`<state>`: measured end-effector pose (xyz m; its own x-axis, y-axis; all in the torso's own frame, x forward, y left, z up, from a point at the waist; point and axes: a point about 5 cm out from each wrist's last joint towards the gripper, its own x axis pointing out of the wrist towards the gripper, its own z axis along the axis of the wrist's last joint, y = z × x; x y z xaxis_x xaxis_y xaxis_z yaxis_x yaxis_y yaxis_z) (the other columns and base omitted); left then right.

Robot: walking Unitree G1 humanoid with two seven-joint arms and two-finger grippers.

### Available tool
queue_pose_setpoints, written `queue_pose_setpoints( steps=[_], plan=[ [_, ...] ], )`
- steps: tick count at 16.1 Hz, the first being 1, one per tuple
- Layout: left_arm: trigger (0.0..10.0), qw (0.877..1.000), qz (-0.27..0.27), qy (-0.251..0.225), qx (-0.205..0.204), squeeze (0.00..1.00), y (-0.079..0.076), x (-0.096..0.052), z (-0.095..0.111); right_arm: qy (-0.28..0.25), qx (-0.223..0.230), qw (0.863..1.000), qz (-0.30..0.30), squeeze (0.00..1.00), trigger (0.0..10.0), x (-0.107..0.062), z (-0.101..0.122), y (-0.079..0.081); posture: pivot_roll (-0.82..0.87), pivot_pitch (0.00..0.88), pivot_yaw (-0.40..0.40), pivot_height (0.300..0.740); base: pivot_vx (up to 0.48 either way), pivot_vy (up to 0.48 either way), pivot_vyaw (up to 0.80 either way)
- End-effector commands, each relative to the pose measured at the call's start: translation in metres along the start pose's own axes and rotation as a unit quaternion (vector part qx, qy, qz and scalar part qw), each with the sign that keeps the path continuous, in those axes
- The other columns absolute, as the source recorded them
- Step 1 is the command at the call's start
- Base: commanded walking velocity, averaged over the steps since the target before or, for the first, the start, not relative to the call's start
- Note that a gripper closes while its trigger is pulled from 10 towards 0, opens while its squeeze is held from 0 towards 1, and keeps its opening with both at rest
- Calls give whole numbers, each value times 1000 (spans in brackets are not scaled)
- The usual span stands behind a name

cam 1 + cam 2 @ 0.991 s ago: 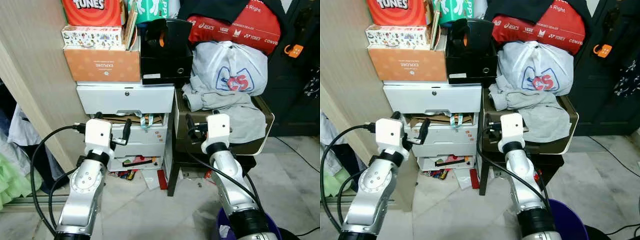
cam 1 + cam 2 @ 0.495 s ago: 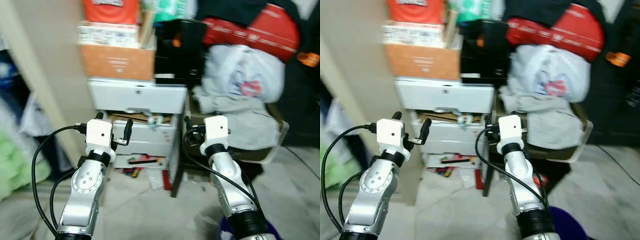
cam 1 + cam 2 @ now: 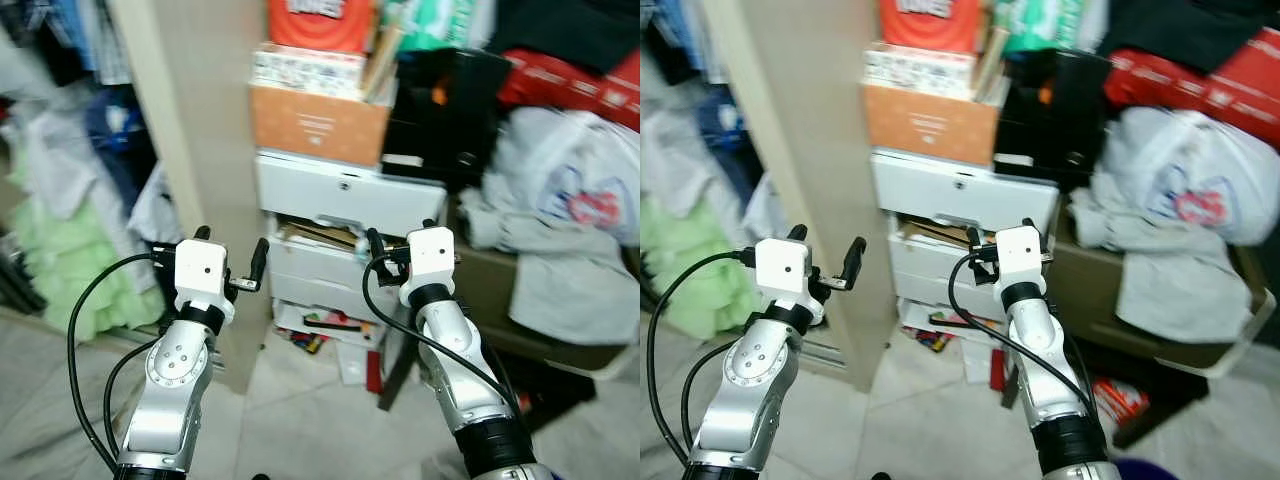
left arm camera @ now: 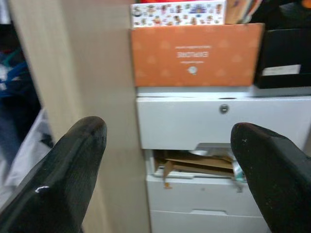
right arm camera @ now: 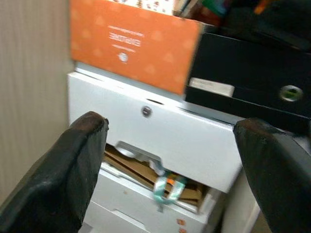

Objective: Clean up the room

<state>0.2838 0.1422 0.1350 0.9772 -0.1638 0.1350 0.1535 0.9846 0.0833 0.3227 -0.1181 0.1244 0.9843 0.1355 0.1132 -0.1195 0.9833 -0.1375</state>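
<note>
Both arms are raised before the robot, the left gripper (image 3: 231, 262) at 11 o'clock and the right gripper (image 3: 402, 240) at 1, fingers spread wide and empty. Beyond at 12 stands a white drawer unit (image 4: 204, 124), one drawer ajar and stuffed with cardboard, an orange box (image 4: 194, 56) on top.

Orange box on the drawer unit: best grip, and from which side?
Judging from here: span the orange box across its two short ends, coming from the front. Its long face looks outward, the drawer unit supports it from below, and a white patterned box sits on top.
</note>
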Motion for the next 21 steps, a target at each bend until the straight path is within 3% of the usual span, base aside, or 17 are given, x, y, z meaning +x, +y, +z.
queue_pose_setpoints(
  steps=[1,4,10,13,21],
  plan=[
    [10000,1000,-3,-4,0,0,-1,0,3,-10,-3,1000,-5,0,10000,4,7,-3,-16,6,-43,740,0,0,800],
    [10000,1000,-15,-8,-5,0,-4,0,4,-11,-4,1000,-6,0,10000,4,7,-2,-18,7,-41,740,0,0,800],
    [10000,999,-35,-15,-14,0,-8,0,6,-5,2,1000,-27,0,10000,5,6,-6,-21,7,-40,740,0,0,0],
    [10000,999,-46,-16,-22,0,-11,0,7,-1,3,1000,-31,0,10000,5,5,-7,-23,9,-40,740,0,0,-800],
    [10000,997,-69,-23,-33,0,-16,1,9,-1,0,1000,-31,0,10000,8,6,-5,-23,3,-38,740,362,0,-800]
  ],
)
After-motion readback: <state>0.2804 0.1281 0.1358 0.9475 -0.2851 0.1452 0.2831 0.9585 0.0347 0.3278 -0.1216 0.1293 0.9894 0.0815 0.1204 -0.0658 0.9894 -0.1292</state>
